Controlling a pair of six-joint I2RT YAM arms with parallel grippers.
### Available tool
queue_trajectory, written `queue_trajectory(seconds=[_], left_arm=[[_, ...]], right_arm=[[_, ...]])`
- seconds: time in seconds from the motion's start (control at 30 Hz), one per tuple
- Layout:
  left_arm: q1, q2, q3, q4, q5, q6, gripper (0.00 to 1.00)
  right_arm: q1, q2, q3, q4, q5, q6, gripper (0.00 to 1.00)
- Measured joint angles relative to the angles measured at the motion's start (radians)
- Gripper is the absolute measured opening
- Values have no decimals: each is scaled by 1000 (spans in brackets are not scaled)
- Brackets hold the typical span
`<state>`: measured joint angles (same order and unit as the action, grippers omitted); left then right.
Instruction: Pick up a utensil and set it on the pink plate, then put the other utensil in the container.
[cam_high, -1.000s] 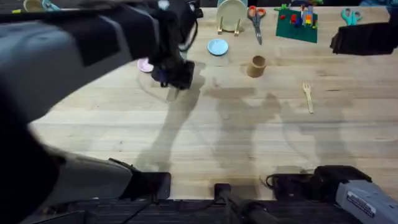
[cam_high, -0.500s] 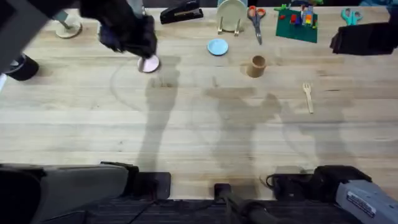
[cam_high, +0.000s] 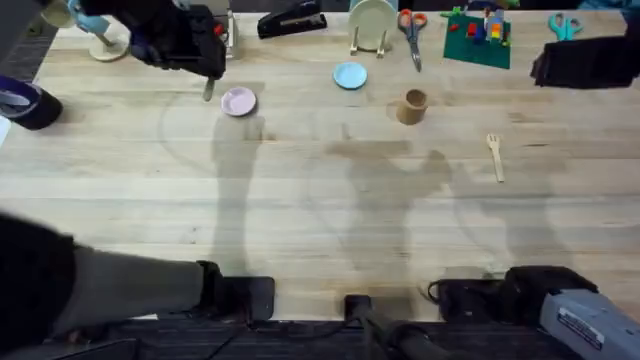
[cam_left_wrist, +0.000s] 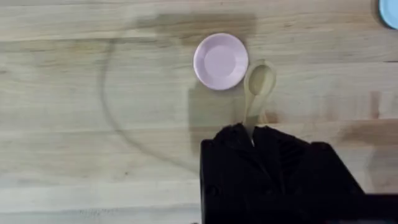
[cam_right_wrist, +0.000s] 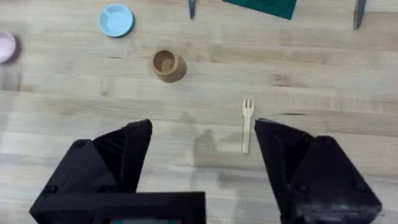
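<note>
Right now the spoon (cam_left_wrist: 258, 87) is pinched by its handle in the left gripper (cam_left_wrist: 252, 134), its bowl sticking out ahead of the fingers and hanging above the table. In the left wrist view the bowl sits just beside the pink plate (cam_left_wrist: 220, 60), at about four o'clock from the plate's centre, overlapping its rim at most slightly; the spoon's long axis runs straight out from the gripper, nearly toward twelve o'clock. So the plate lies up and to the ten o'clock side of the bowl, and I judge a small shift that way is needed before release. In the overhead view the left gripper (cam_high: 207, 72) is at roughly ten o'clock from the plate (cam_high: 238, 101), close by.

Farther out, the fork (cam_high: 495, 156) lies flat on the wood, handle toward six o'clock, at about four o'clock from the container (cam_high: 413, 105) and well apart from it. The right gripper (cam_right_wrist: 202, 158) stands wide open and empty, the fork (cam_right_wrist: 246, 126) just ahead between its fingers, so the right arm is nearer for that step.
</note>
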<state>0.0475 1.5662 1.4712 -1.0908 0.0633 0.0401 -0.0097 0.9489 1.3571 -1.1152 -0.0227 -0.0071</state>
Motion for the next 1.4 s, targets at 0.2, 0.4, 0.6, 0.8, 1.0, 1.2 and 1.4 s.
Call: queue_trajectory(seconds=[0.2, 0.4, 0.6, 0.8, 1.0, 1.2, 1.4], left_arm=[[1, 110, 0, 71, 21, 19, 43], [1, 201, 0, 107, 23, 28, 43], [1, 288, 0, 151, 23, 32, 43], [1, 347, 0, 179, 23, 32, 43], [1, 374, 0, 202, 23, 32, 51], [1, 374, 0, 221, 23, 32, 66], [1, 374, 0, 220, 23, 32, 50]], right_arm=[[0, 0, 0, 0, 0, 0, 995], [0, 0, 0, 0, 0, 0, 995], [0, 0, 0, 0, 0, 0, 995], [0, 0, 0, 0, 0, 0, 995], [0, 0, 0, 0, 0, 0, 995], [0, 0, 0, 0, 0, 0, 994], [0, 0, 0, 0, 0, 0, 995]])
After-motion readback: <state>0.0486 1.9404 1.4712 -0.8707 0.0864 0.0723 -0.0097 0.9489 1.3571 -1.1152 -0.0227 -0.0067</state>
